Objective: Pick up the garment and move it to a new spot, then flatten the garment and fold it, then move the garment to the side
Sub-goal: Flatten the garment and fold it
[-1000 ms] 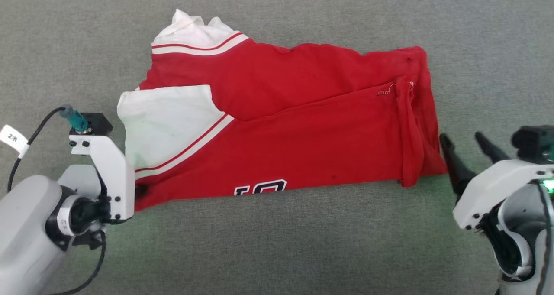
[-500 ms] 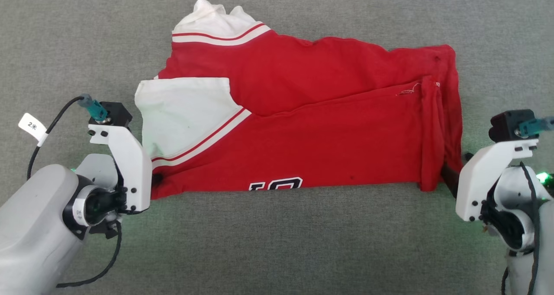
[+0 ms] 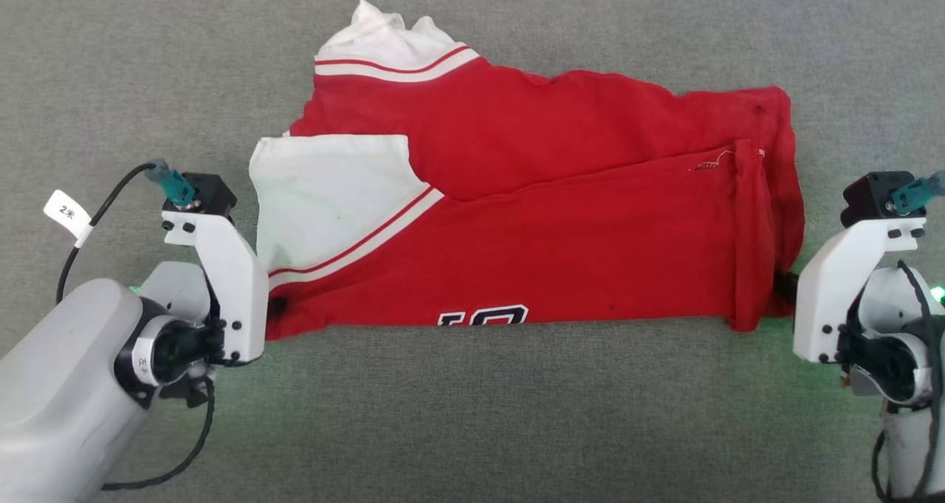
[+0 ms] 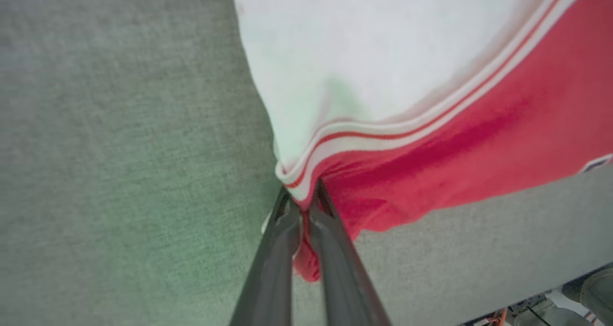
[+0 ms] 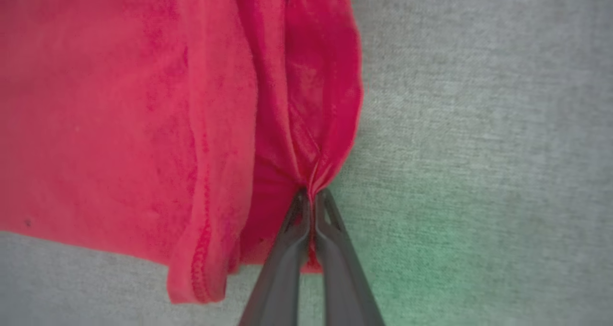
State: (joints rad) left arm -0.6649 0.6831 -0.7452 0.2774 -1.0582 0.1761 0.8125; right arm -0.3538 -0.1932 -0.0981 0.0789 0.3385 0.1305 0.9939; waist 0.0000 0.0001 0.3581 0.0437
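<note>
The garment [image 3: 531,215], a red shirt with white sleeves and striped trim, lies folded lengthwise on the grey cloth surface, black lettering peeking out at its near edge. My left gripper [image 3: 275,309] is shut on its near left corner, where the striped trim meets the red cloth [image 4: 335,173]. In the left wrist view the left gripper [image 4: 302,196] pinches that edge between its dark fingers. My right gripper [image 3: 784,285] is shut on the near right corner. The right wrist view shows the right gripper [image 5: 311,196] clamping a bunched fold of red fabric [image 5: 306,125].
The grey fabric surface [image 3: 472,414] stretches all around the shirt. A cable with a white tag [image 3: 68,211] hangs from the left wrist. In the left wrist view, the surface's edge and some gear [image 4: 565,302] show at the lower right.
The right gripper, open beside the shirt's right edge a second ago, came in and shut on the near right corner. The left one tightened on its corner. The head camera shifted.
</note>
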